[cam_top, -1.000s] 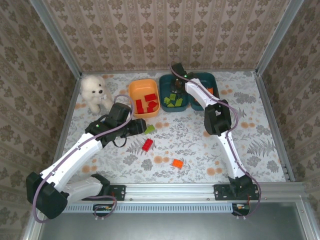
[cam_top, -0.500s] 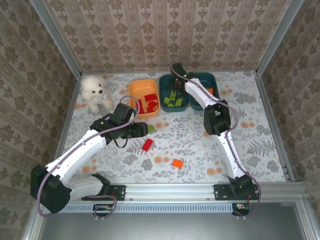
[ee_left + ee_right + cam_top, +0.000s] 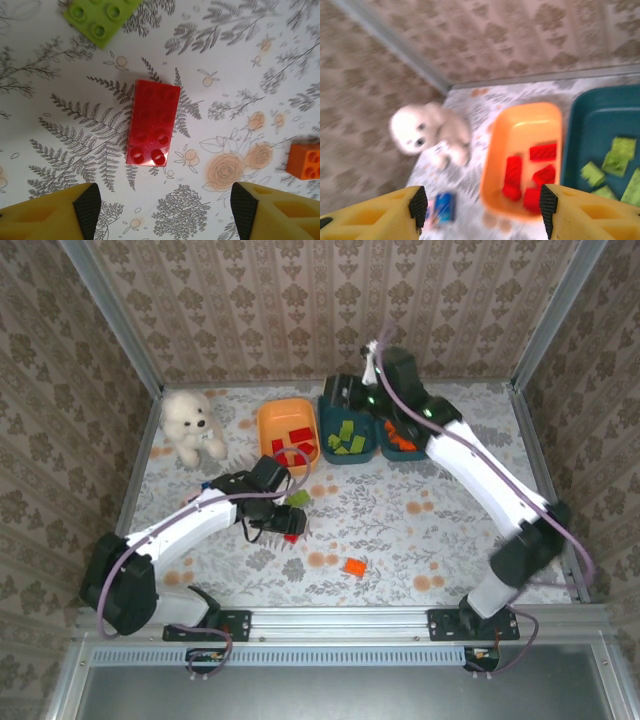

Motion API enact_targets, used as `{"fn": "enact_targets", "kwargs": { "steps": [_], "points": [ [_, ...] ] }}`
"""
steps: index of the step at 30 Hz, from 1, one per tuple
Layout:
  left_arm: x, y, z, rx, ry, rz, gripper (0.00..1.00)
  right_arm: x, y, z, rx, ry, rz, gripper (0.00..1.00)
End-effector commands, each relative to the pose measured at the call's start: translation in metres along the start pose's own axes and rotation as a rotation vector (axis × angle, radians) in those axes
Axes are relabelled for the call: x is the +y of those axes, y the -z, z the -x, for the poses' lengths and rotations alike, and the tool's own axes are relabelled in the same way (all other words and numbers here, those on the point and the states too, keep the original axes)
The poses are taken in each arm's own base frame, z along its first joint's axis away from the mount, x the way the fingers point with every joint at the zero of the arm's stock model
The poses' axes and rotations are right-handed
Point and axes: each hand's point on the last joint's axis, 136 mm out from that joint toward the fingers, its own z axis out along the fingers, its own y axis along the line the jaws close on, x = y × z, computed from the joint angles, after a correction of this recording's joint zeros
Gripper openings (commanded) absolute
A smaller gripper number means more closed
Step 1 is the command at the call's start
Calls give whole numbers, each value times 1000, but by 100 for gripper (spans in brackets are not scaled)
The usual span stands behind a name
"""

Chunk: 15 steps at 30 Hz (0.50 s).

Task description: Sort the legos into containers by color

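Right now the left gripper (image 3: 283, 528) hangs low over the desk (image 3: 420, 530) with its two yellow fingers (image 3: 50, 217) spread wide and nothing between them. Just below it, a red brick (image 3: 152, 122) lies flat on the desk, not touched by the fingers. A green brick (image 3: 100, 17) lies near it, toward the tubs, and an orange brick (image 3: 306, 161) lies off to the other side, apart from both. The right gripper (image 3: 345, 395) is up at the far end of the desk, by the back edge of the middle teal tub (image 3: 325, 430). Its fingers (image 3: 375, 215) are spread too, and it holds nothing. The orange tub (image 3: 265, 425) has red bricks (image 3: 542, 151) in it. The middle teal tub has green bricks (image 3: 348, 438) in it. The right teal tub (image 3: 392, 454) has orange bricks (image 3: 400, 440) in it, and the right arm covers part of it. A white plush toy (image 3: 192, 425) sits to the left of the orange tub, and a small blue packet (image 3: 444, 207) lies near the toy.
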Motion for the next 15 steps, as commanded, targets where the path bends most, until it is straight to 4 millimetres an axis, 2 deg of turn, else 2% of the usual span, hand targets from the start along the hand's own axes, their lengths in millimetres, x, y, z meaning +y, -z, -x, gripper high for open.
{"fn": "enact_targets", "kwargs": {
  "steps": [1,5,8,11,15],
  "points": [
    [1,-14,-4,36,-61,32,71,-2,25,-46,63,-13,85,63],
    [8,-31,-2,79,-63,78,67,-17,74,-99,138,-120,109,64],
    [15,-39,0,93,-74,123,65,-29,95,-132,195,-163,104,64],
    [15,-46,5,103,-94,128,65,-36,109,-145,208,-181,95,65],
    [13,-59,9,132,-119,128,63,-35,111,-145,206,-196,98,65]
  ]
}}
